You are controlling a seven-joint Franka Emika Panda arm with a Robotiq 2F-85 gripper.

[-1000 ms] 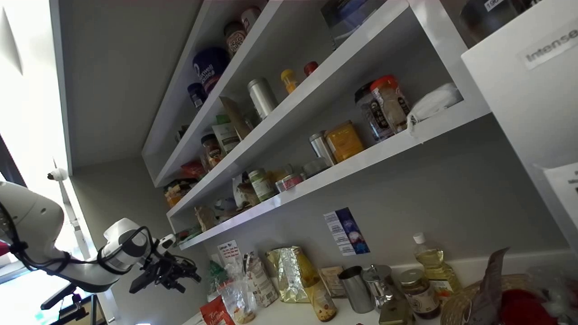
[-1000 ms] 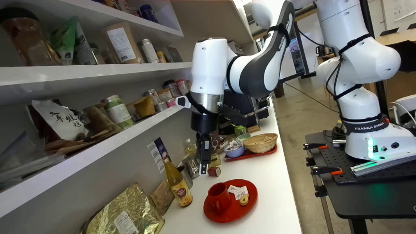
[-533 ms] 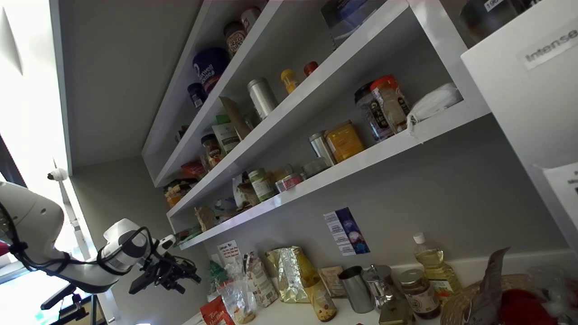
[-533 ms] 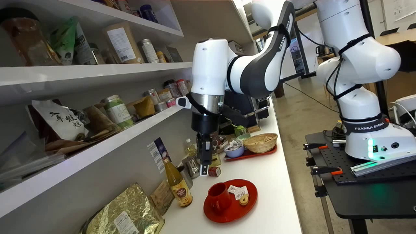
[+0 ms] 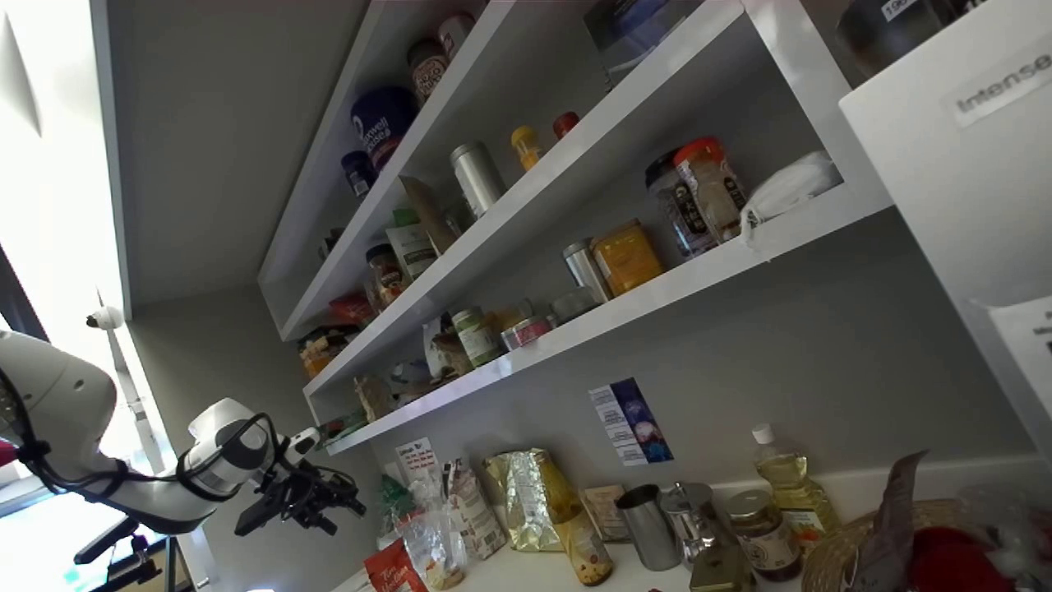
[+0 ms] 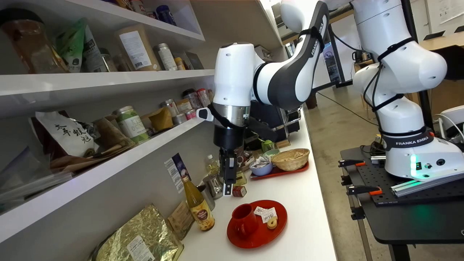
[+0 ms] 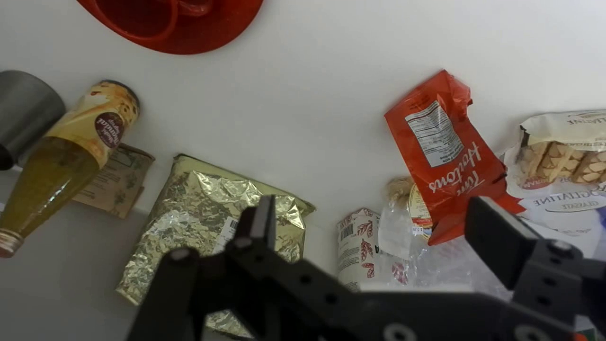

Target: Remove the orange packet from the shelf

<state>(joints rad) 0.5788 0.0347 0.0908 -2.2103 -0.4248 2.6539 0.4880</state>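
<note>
The shelf is the lowest white tier along the wall; it also shows in an exterior view. An orange, flat-faced box-like packet stands on it between a silver canister and tall lidded jars. A red packet lies partly hidden on a higher tier. I cannot tell for certain which is the orange packet. My gripper is open and empty, in front of and below the shelf, pointing down over the counter. In the wrist view its fingers are wide apart.
On the counter are a red Tim Hortons packet, a gold foil bag, a yellow bottle and a red plate with a cup. A green-labelled jar and a white bag stand on the shelf's near part.
In an exterior view the gripper has shifted very slightly to the right since one second ago. Everything else looks the same.
</note>
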